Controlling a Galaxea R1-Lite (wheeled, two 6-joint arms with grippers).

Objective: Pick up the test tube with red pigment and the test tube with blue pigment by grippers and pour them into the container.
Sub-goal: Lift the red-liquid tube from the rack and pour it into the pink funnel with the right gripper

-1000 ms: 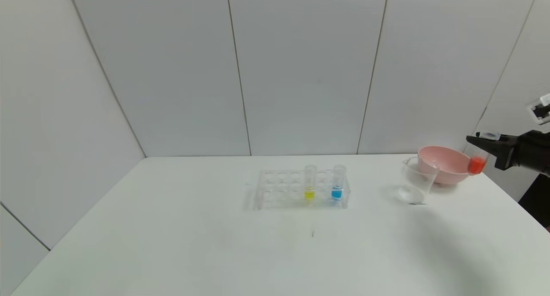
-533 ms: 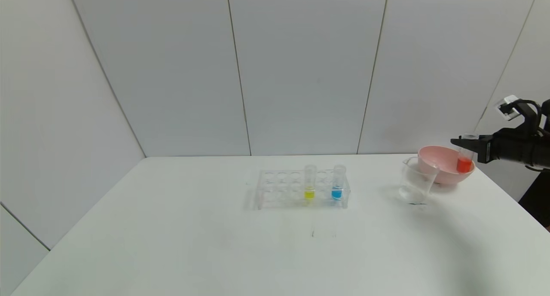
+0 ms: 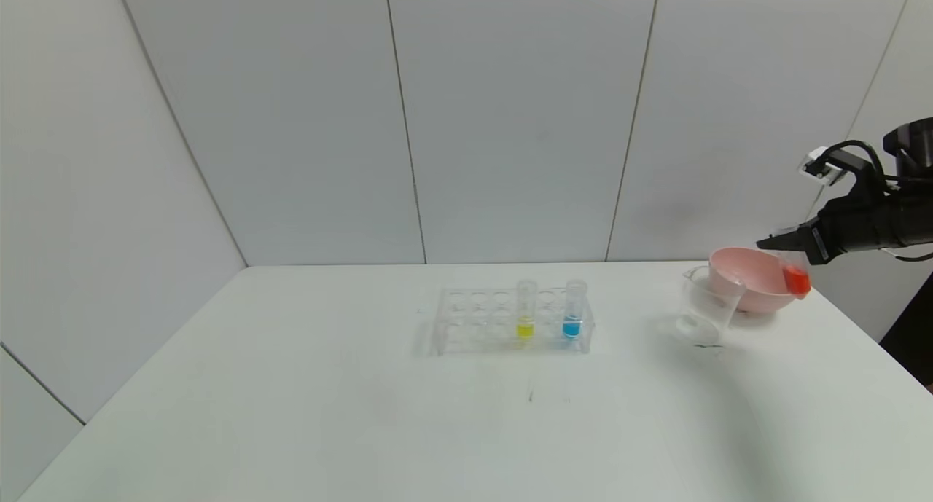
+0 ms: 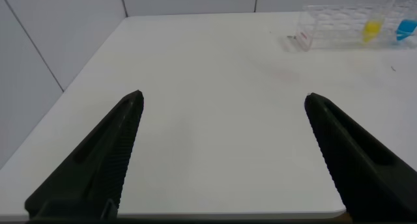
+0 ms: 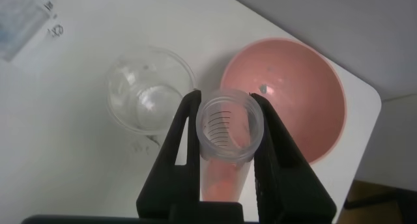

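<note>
My right gripper is shut on the test tube with red pigment, held tilted above the pink bowl's right rim. In the right wrist view the tube's open mouth sits clamped between the black fingers, over the gap between beaker and bowl. The clear container stands on the table left of the bowl, also seen in the right wrist view. The test tube with blue pigment stands upright in the clear rack. My left gripper is open and empty over bare table, out of the head view.
A pink bowl stands right behind the container. A tube with yellow liquid stands in the rack left of the blue one. The table's right edge runs close to the bowl.
My right gripper has moved left and a little down with the red tube, still at the bowl's right rim, and the tube has tilted.
</note>
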